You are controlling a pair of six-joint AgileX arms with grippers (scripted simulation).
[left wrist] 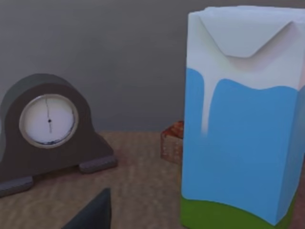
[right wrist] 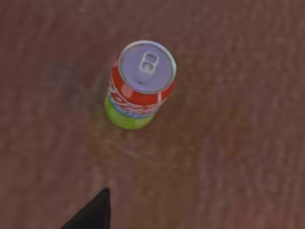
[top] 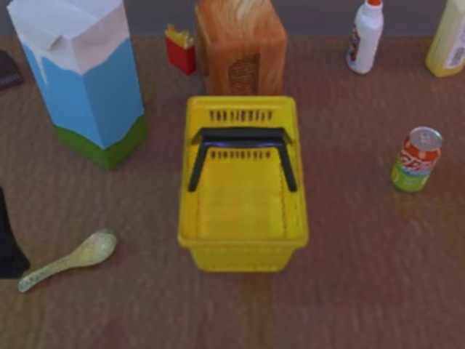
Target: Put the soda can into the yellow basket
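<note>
The soda can [top: 416, 158] stands upright on the right side of the table, red and white above, lime-green below, with a silver top. In the right wrist view the soda can [right wrist: 140, 83] is seen from above, some way ahead of my right gripper [right wrist: 155, 224]. That gripper is open, and one dark finger [right wrist: 95, 214] shows with nothing against it. The yellow basket [top: 243, 251] sits mid-table with its black handles [top: 242, 138] folded across it and nothing inside. My left arm [top: 7, 240] is parked at the left edge, its gripper [left wrist: 157, 224] open.
A tall blue-and-white carton [top: 80, 73] stands back left, a brown box [top: 240, 47] and a small red box [top: 180, 49] behind the basket. A white bottle [top: 365, 36] and a yellow bottle [top: 447, 40] stand back right. A spoon [top: 69, 259] lies front left. A clock [left wrist: 47, 129] sits beside the carton.
</note>
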